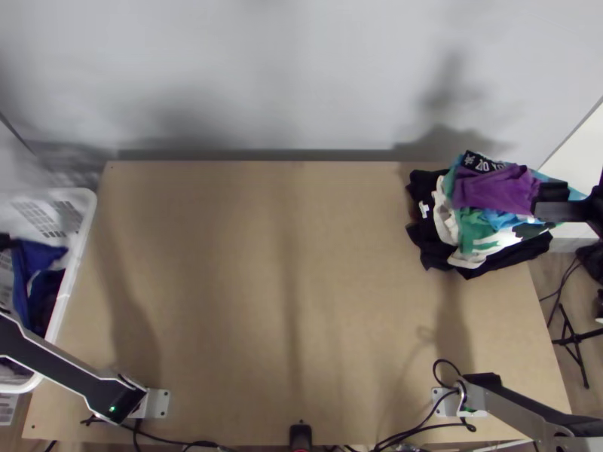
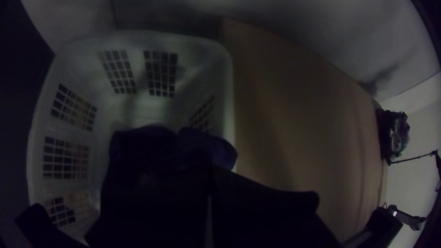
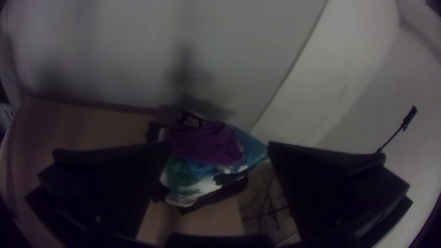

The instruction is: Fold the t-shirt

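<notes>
"Two lots of clothing: where's the t-shirt?"

"Can't tell which piece it is. One heap (image 1: 494, 243) lies bunched at the tabletop's (image 1: 264, 301) far right corner, a purple garment (image 1: 494, 188) on top. Bunched dark blue cloth (image 1: 30, 260) lies in the white basket (image 1: 92, 211) by the left edge."

"And the right pincer (image 1: 551, 200)?"

"Over the heap's right side, its fingers wide apart and nothing between them."

"The left pincer (image 1: 6, 242)?"

"At the basket, on the blue cloth. Its own wrist view has the fingers (image 2: 156, 202) together; they pinch the blue cloth."
</notes>
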Available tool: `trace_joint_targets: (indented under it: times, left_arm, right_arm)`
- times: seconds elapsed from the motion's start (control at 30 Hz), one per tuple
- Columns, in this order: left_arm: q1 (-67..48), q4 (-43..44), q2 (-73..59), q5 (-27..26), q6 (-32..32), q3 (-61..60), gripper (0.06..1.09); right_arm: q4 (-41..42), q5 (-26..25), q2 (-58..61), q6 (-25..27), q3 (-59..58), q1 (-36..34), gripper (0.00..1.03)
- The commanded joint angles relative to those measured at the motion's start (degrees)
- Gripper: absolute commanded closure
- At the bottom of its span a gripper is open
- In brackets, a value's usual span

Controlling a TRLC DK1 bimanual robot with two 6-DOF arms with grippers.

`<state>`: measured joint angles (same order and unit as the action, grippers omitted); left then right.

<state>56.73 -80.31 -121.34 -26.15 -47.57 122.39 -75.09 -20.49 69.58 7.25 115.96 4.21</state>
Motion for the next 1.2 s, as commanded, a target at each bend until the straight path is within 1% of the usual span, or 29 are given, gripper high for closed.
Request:
trace_joint_targets:
  times: [0.0,0.2,0.33,0.4,0.43,0.47,0.5,0.53,0.57,0.63,0.67,0.8,1.0,1.17]
  left_arm:
    - [-6.2,-1.2,16.0,-7.4,2.3,-1.5,1.05]
    - [-15.2,-2.0,27.6,-13.5,5.5,-1.8,1.05]
    - [-23.8,-1.8,34.9,-14.1,6.4,-0.7,1.04]
    - [-27.9,-0.9,37.4,-14.2,8.0,1.5,1.04]
    - [-29.8,0.0,38.3,-14.2,9.3,2.8,1.04]
    - [-33.7,4.9,40.8,-14.2,13.6,4.1,1.04]
    - [-34.4,8.2,42.1,-14.2,16.5,4.1,1.04]
    - [-34.7,9.7,42.7,-14.2,17.8,4.1,1.04]
    - [-35.3,14.1,44.1,-14.2,21.6,4.2,1.04]
    - [-36.3,19.8,45.8,-14.1,27.0,4.7,1.04]
    - [-36.9,21.3,46.5,-14.1,28.4,5.4,1.04]
    - [-42.3,23.7,48.6,-13.6,32.1,7.8,1.04]
    - [-47.8,29.6,52.7,-13.0,41.4,6.6,1.03]
    - [-53.7,30.0,54.5,-13.0,45.9,4.5,1.03]
  right_arm:
    - [-0.1,0.2,-0.2,-0.1,-0.3,0.0,0.05]
    - [-0.1,0.3,-1.3,-0.1,-2.6,-0.1,0.05]
    - [-0.1,0.4,-2.4,0.0,-4.0,-0.1,0.05]
    - [-0.1,0.4,-3.0,0.0,-4.4,-0.1,0.05]
    - [-0.1,0.4,-3.1,0.0,-4.7,-0.1,0.05]
    - [-0.1,0.4,-3.8,0.1,-5.2,-0.2,0.05]
    - [-0.1,0.4,-4.0,0.1,-5.4,-0.2,0.05]
    - [-0.1,0.4,-4.1,0.2,-5.6,-0.2,0.05]
    - [-0.1,0.4,-4.5,0.3,-6.0,-0.2,0.05]
    - [-0.1,0.4,-5.1,0.3,-6.8,-0.2,0.05]
    - [-0.1,0.4,-5.3,0.3,-7.2,-0.2,0.05]
    - [0.0,0.4,-5.8,0.3,-7.9,-0.2,0.05]
    - [0.4,0.5,-7.8,0.3,-11.4,-0.2,0.05]
    - [0.6,1.2,-10.9,0.2,-16.6,-0.2,0.05]
